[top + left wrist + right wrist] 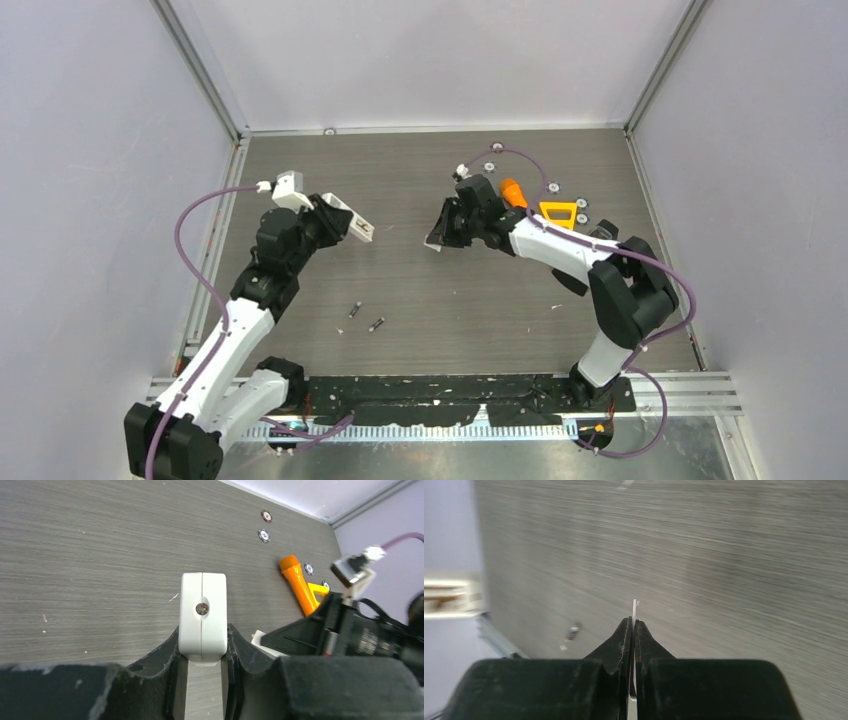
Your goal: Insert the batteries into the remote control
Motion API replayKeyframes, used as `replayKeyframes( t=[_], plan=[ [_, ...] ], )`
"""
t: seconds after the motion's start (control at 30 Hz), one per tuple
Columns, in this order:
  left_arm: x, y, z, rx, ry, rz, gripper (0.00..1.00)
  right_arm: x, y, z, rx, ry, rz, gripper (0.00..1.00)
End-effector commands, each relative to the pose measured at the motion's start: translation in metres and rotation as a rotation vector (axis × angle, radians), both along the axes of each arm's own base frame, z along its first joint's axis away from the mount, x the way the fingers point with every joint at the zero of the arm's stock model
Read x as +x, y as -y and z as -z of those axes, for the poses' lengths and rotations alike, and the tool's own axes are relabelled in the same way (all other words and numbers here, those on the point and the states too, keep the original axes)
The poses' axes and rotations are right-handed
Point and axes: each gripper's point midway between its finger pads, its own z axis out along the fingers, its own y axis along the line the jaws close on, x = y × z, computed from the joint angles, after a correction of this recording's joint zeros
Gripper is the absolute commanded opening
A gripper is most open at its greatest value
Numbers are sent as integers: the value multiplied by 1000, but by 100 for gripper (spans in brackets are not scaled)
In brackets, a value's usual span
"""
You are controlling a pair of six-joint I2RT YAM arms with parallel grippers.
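two batteries (355, 310) flat on the grey table (470, 300), close together but not touching, both angled the same way, in front of the left arm and well apart from either gripper.

farther back, remote control (357, 228), white, clamped in the left gripper (343, 222) — jaws closed on its two long sides, one end poking out past the fingertips toward the middle of the table. from the left wrist, seen end-on: small round hole in the white end face, seam running down beside it, black fingers (165, 655) hugging both sides.

right gripper (438, 238) facing it across a gap, tipped down toward the table. fingers pressed together on a thin white strip (635, 607) — edge-on in the right wrist view, sticking out just past the tips. cannot tell what the strip is. one battery also in that view, small and blurred, low left on the table.

behind the right gripper: orange flashlight (513, 192) lying on the table, yellow triangular piece (558, 213) just beside it, several small silver discs (490, 166) scattered around them toward the far right side. purple cable (190, 250) looping off the left arm, another over the right.
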Motion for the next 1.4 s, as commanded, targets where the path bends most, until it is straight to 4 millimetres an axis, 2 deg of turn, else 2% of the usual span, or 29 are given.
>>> replayKeyframes(
  t=[0.0, 0.1, 0.23, 0.27, 0.33, 0.4, 0.5, 0.67, 0.8, 0.97, 1.1, 1.27, 1.37],
  plan=[
    [-14, 9, -42, 33, 135, 108, 0, 5, 30, 45, -259, 28, -17, 10],
    [-24, 16, -51, 28, 170, 173, 0, 4, 44, 62, -351, 20, -19, 17],
    [-33, 20, -62, 26, 203, 216, 0, 6, 61, 69, -445, 26, 0, 30],
    [-35, 21, -63, 29, 211, 227, 0, 7, 64, 66, -459, 34, 9, 33],
    [-39, 23, -67, 39, 229, 248, 0, 9, 70, 60, -479, 51, 30, 48],
    [-40, 20, -70, 51, 239, 240, 0, 11, 73, 52, -485, 67, 49, 57],
    [-42, 14, -75, 70, 252, 215, 0, 11, 73, 43, -474, 73, 62, 64],
    [-47, 11, -85, 88, 280, 213, 0, 5, 55, 29, -410, 102, 4, 65],
    [-60, 18, -99, 102, 351, 285, 0, -5, 29, 11, -358, 171, -94, 65],
    [-82, 28, -111, 169, 487, 408, 0, -30, -15, -1, -226, 212, -302, 63],
    [-100, 37, -120, 225, 571, 513, 0, -52, -39, -10, -110, 229, -480, 61],
    [-102, 38, -119, 270, 553, 541, 0, -63, -54, -13, -94, 240, -555, 61],
    [-98, 31, -126, 270, 555, 491, 0, -67, -62, -5, -136, 248, -576, 61]
  ],
)
